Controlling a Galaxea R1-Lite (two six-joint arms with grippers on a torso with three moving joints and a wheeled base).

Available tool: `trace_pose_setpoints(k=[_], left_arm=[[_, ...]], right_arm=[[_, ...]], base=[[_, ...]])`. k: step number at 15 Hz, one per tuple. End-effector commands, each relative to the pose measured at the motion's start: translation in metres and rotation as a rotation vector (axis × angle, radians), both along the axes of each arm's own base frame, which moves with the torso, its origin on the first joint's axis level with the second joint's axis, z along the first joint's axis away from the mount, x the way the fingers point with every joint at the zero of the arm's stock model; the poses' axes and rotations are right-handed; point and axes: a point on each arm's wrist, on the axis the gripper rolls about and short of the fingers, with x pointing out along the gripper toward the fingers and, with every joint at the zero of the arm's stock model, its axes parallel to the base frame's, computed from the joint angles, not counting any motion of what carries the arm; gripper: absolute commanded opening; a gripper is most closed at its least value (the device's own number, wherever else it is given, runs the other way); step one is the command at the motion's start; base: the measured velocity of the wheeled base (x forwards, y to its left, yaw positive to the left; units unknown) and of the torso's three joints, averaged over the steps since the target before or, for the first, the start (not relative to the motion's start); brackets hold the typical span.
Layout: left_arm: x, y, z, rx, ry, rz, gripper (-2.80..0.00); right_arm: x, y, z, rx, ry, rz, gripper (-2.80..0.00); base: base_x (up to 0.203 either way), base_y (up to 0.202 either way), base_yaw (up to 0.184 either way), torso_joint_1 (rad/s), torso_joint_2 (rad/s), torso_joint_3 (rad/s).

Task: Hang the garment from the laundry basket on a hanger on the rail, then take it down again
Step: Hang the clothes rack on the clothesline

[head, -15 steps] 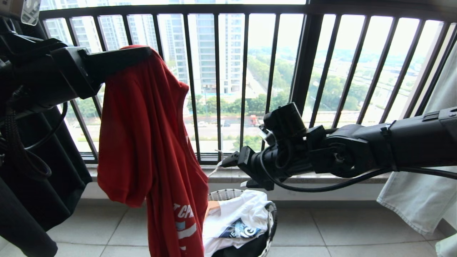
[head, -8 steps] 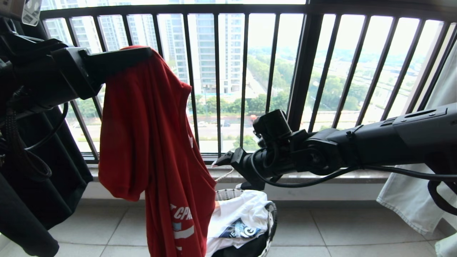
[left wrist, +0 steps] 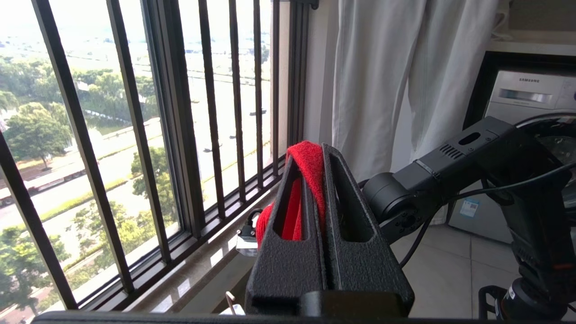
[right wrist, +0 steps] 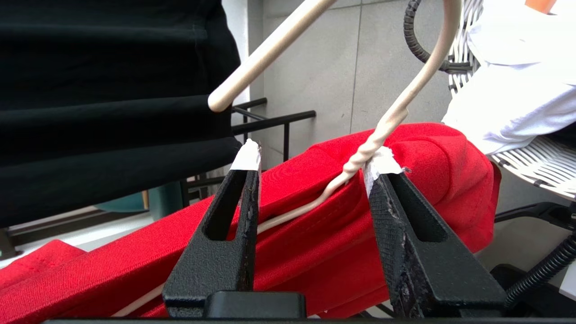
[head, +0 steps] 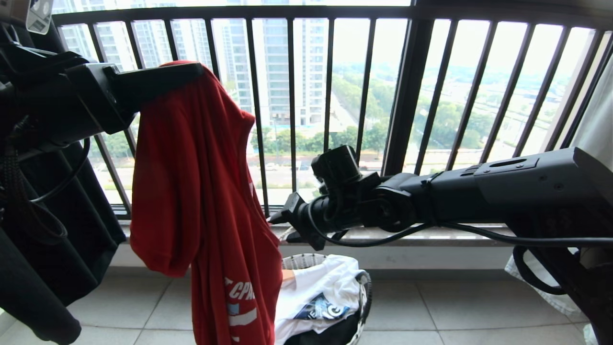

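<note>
The red garment (head: 191, 191) hangs in a long fold from my left gripper (head: 198, 72), held high at the left in front of the railing. In the left wrist view that gripper (left wrist: 321, 150) is shut on a bunch of the red cloth (left wrist: 308, 157). My right gripper (head: 275, 220) reaches in from the right to the garment's edge. In its own view the right gripper (right wrist: 315, 157) stands open around red cloth (right wrist: 315, 252). The off-white wire hanger (right wrist: 369, 146) comes out of the fabric, its twisted neck against one fingertip. The laundry basket (head: 306, 261) sits on the floor below. The rail is out of view.
The black railing (head: 292, 120) of vertical bars runs across the back above a stone sill. A black garment (head: 72, 230) hangs at the left, a pale one (head: 594, 124) at the right. A white printed shirt (head: 321, 287) fills the basket. A washing machine (left wrist: 526, 94) stands behind the right arm.
My right arm has moved left, bringing its gripper to the garment's edge. The left gripper holds still with the garment, whose hanging fold has swung slightly.
</note>
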Motion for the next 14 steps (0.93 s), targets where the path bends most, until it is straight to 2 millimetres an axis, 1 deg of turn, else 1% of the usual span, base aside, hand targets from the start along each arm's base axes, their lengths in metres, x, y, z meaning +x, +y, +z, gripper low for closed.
trace_pose_setpoints(k=[1, 4, 5, 8, 10, 14], left_arm=[[0.000, 0.000, 0.001, 0.000, -0.006, -0.004, -2.80], [0.000, 0.000, 0.001, 0.000, -0.006, -0.004, -2.80], [0.000, 0.000, 0.001, 0.000, -0.006, -0.002, -2.80], [0.000, 0.001, 0.001, -0.001, -0.008, -0.002, -2.80], [0.001, 0.001, 0.001, 0.000, -0.006, -0.001, -2.80], [0.001, 0.001, 0.000, 0.001, -0.003, -0.001, -2.80]], right_arm=[[0.001, 0.005, -0.004, -0.001, 0.012, 0.007, -2.80], [-0.004, 0.001, 0.011, 0.018, -0.012, 0.007, -2.80], [-0.005, 0.001, 0.011, 0.019, -0.012, 0.009, -2.80], [-0.005, 0.003, 0.000, -0.003, 0.011, 0.016, -2.80], [-0.008, 0.001, 0.001, -0.008, 0.010, 0.012, -2.80], [-0.015, -0.008, -0.003, -0.040, 0.031, -0.012, -2.80]], base=[[0.000, 0.000, 0.000, 0.000, 0.00, 0.000], [0.000, 0.000, 0.000, 0.000, 0.00, 0.000], [0.000, 0.000, 0.000, 0.000, 0.00, 0.000], [0.000, 0.000, 0.000, 0.000, 0.00, 0.000], [0.000, 0.000, 0.000, 0.000, 0.00, 0.000], [0.000, 0.000, 0.000, 0.000, 0.00, 0.000]])
